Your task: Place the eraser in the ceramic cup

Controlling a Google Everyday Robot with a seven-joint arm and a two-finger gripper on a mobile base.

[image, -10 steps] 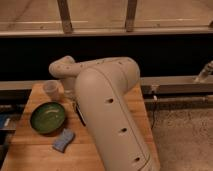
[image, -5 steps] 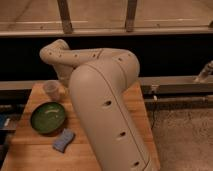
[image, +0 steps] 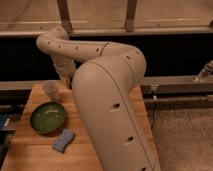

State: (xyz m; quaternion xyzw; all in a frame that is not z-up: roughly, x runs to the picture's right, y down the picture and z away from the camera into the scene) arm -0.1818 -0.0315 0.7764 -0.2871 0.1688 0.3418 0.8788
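The pale ceramic cup (image: 51,89) stands upright at the back left of the wooden table (image: 30,152). My arm (image: 107,100) fills the middle of the view. It loops up to the left, and its wrist (image: 64,65) comes down just right of the cup. The gripper at the wrist's end is partly in view just left of the big arm link, close beside the cup, and it is shut. The eraser is not in view, and whether the gripper holds it cannot be seen.
A wide green bowl (image: 47,117) sits in front of the cup, with a blue sponge-like block (image: 63,141) nearer the table's front. A dark rail and window wall (image: 170,55) run behind the table. Carpeted floor (image: 185,135) lies to the right.
The arm's upper links have risen and swung out to the left, now arching well above the cup. The cup, bowl and blue block have not moved.
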